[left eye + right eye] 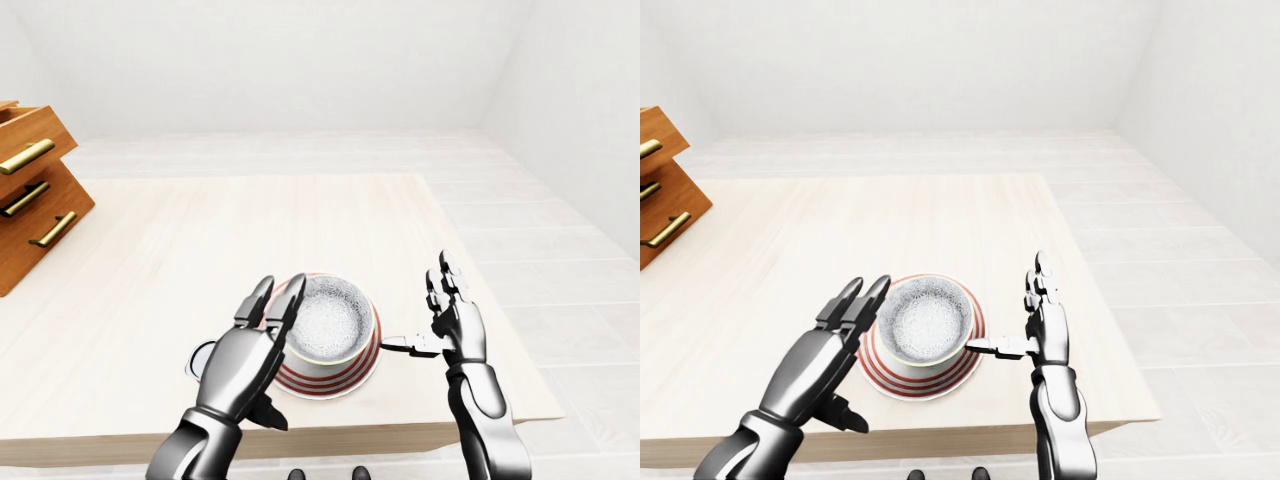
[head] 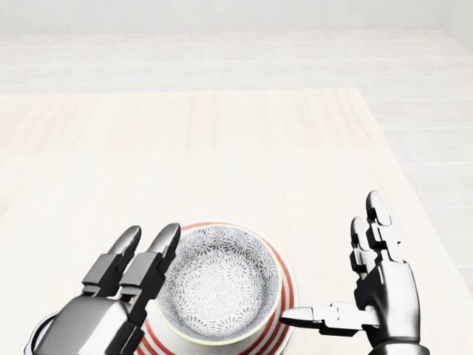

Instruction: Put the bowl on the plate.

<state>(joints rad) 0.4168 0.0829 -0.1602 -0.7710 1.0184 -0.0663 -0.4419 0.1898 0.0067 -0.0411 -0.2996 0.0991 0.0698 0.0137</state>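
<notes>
Near the table's [image 2: 222, 148] nearest edge, bowl [image 2: 220, 285] on plate [image 1: 325, 383], I should lift the spread left hand [image 2: 103, 310] and spread right hand [image 2: 384, 296] straight clear.

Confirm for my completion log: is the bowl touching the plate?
Touching. The right-eye view shows the bowl seated upright within the red rings of the plate, with the left hand and right hand both open.
</notes>
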